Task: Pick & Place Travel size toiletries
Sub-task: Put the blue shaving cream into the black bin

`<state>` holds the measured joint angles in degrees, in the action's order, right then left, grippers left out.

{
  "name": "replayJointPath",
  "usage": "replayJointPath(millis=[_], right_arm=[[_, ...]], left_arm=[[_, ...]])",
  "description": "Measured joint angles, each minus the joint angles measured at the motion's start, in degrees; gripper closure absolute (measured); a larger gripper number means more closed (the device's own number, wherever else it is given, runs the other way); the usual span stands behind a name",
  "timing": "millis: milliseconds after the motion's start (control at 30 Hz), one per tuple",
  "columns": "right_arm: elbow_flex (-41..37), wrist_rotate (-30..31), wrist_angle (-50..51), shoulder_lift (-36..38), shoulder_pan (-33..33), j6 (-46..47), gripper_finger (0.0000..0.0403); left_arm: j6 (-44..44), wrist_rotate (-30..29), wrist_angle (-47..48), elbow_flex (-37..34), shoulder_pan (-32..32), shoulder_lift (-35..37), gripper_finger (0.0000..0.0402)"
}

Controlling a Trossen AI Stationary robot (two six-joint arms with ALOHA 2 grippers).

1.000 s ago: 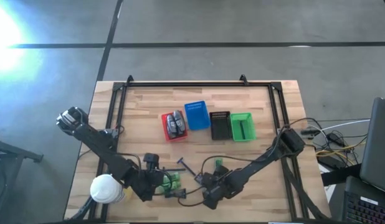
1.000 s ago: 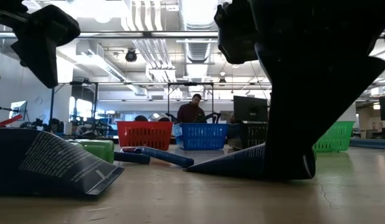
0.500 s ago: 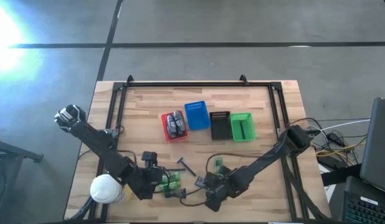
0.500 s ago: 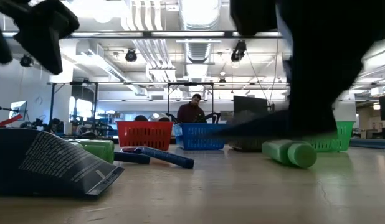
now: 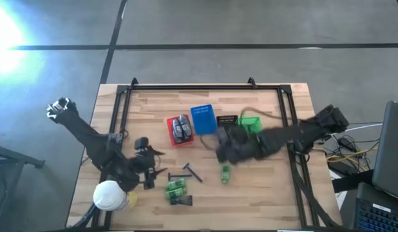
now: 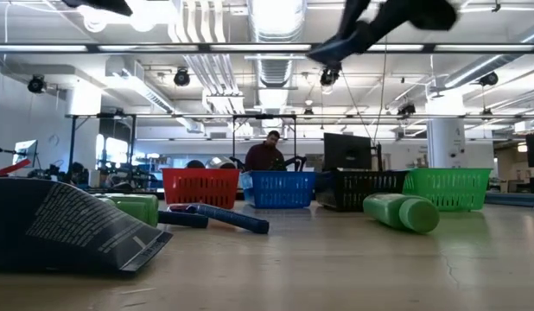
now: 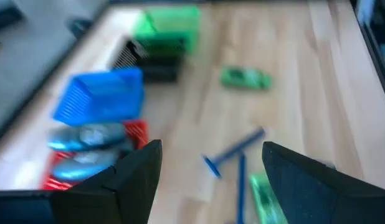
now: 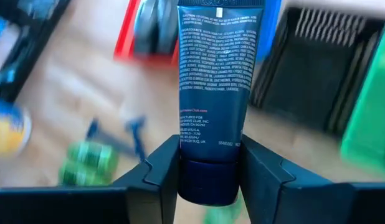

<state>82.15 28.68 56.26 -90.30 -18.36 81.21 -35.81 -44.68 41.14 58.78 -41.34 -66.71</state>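
Right end effector point(image 8: 208, 180) pinches a dark blue printed plastic tube point(image 8: 212, 93) cap-first above the row of small baskets, presumably for sorting; left end effector point(image 7: 208, 171) rises spread over the wooden counter point(image 5: 263, 200).

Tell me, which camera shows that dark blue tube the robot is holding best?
The right wrist view: the dark blue tube fills it, printed side facing the camera, cap end pinched by the right gripper. The high view shows only a dark blur near the baskets. The other two views don't clearly show it.
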Motion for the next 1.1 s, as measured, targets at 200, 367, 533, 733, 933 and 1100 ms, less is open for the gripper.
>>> replayJointPath(millis=[200, 367, 533, 733, 933, 1100], right_arm=[[-0.09, -3.81, -11.53, -3.34, 13.12, -13.41, 0.0277], [-0.09, -10.33, -15.58, -7.38, 21.33, -20.28, 0.028], [-0.18, -13.71, -10.76, -9.16, 24.64, -25.03, 0.0282], [-4.55, -13.79, -9.62, -6.3, 24.24, -21.99, 0.0278], [-13.84, -14.58, -10.64, -3.26, 22.79, -13.5, 0.0278], [-20.16, -18.44, -17.76, -2.82, 23.08, -9.71, 0.0261]], left_arm=[[0.31, -10.07, -0.23, 0.0, 0.02, 6.62, 0.012], [-0.95, -11.05, -0.44, 0.0, 0.02, 10.11, 0.012], [-1.11, -14.1, -0.4, 0.0, 0.02, 10.85, 0.012], [-0.27, -17.85, 0.01, -0.06, 0.24, 10.76, 0.012], [-0.73, -19.05, 0.01, -0.34, 0.58, 10.72, 0.012], [-2.41, -19.39, 0.18, -1.14, 0.76, 10.7, 0.012]])
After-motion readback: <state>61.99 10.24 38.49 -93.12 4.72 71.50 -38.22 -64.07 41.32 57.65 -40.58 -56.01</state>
